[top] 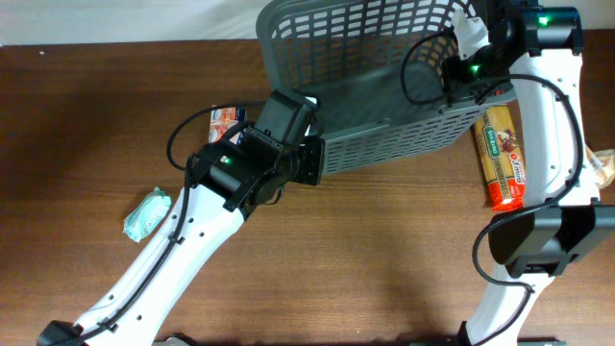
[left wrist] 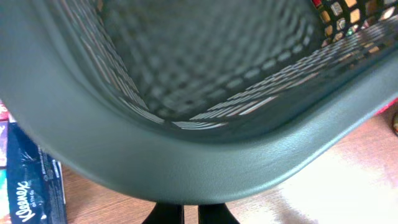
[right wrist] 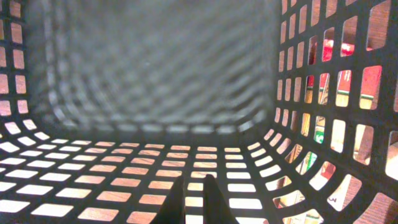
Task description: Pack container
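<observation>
The dark grey lattice-sided container (top: 384, 144) stands tilted at the back of the table. My left gripper (top: 313, 160) is at its near left corner. In the left wrist view the container's smooth rim (left wrist: 205, 162) fills the frame just above my fingertips (left wrist: 191, 214), which are closed on it with a thin gap. My right gripper (top: 461, 69) is inside the container at its right side. In the right wrist view its fingers (right wrist: 194, 199) are nearly together over the lattice wall (right wrist: 93, 186), with nothing seen between them. The inside holds no items.
A red and yellow pasta pack (top: 502, 159) lies right of the container. A small printed box (top: 226, 121) and a teal tissue pack (top: 146, 213) lie to the left. A blue Kleenex pack (left wrist: 25, 186) shows in the left wrist view. A pale item (top: 603, 168) sits at the right edge.
</observation>
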Robot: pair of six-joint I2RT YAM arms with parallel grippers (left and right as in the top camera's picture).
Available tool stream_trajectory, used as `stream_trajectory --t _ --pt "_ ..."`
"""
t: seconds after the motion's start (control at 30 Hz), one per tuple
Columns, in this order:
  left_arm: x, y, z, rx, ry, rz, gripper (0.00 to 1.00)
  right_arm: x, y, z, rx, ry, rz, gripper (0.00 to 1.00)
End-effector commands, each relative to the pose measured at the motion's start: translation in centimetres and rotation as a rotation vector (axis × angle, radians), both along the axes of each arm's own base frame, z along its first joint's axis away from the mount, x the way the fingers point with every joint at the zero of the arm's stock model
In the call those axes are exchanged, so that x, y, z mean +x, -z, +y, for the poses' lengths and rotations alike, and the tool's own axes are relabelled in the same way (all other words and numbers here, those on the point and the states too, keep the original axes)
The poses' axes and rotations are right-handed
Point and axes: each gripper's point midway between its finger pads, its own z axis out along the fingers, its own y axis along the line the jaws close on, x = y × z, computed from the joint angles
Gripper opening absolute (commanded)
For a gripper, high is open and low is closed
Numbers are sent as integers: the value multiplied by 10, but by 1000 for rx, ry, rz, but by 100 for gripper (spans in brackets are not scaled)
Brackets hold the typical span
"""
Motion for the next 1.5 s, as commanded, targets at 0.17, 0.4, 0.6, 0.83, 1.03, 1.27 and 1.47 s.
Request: stream_trajectory --t 0.17,0.4,0.6,0.83,1.03,1.27,1.47 --pt "14 -11 3 -3 -17 -60 2 -12 -7 0 -15 1 15 4" --pt "21 -13 10 -10 -41 -71 2 -18 -20 3 -14 -4 -12 4" --pt "27 -13 21 -8 -74 -71 2 -22 -19 16 -16 -33 -1 4" --pt "33 -14 30 -10 -98 -75 2 -26 -17 21 -37 -27 18 4" --pt "38 -19 28 -25 -101 -100 2 -30 -16 25 -34 -26 35 4" --pt "39 -20 27 -28 -101 -106 2 -31 -16 25 -33 -24 37 4" --pt "38 -22 27 -29 -95 -111 13 -22 -29 28 -21 -27 -22 10"
